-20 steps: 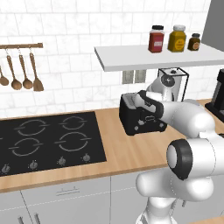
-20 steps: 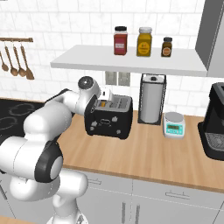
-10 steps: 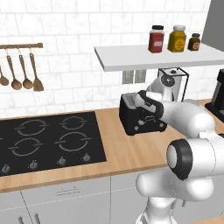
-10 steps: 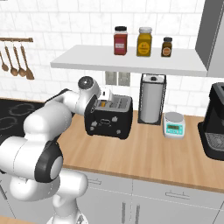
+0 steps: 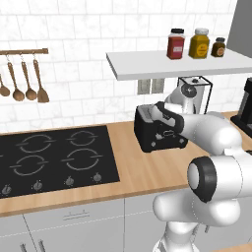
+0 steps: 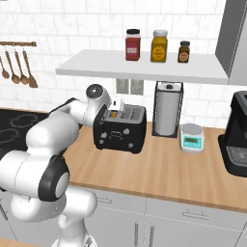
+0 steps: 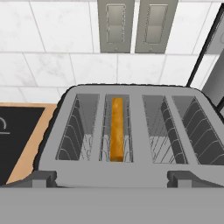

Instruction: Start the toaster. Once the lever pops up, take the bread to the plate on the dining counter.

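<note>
Hovering over the toaster (image 6: pixel 120 129), the gripper (image 6: pixel 115 107) sits just above its silver slotted top with the jaws spread wide and holding nothing. The bread (image 7: pixel 117 128) stands on edge in the second slot from the left in the hand view, sunk deep between the wire guides. Waiting for the lever to pop up looks to be the step in hand, since the left lever on the toaster's front is already down. After it pops up, the jaws must line up across the thin slice to pinch it.

Just right of the toaster stands a paper-towel holder (image 6: pixel 167 109), then a small kitchen scale (image 6: pixel 192 137), and a black coffee machine (image 6: pixel 237 135) well beyond. Above the toaster a shelf (image 6: pixel 144 68) carries three jars, limiting any straight lift. Left of the toaster, on the table (image 5: pixel 130 165), lies a black cooktop (image 5: pixel 55 159).
</note>
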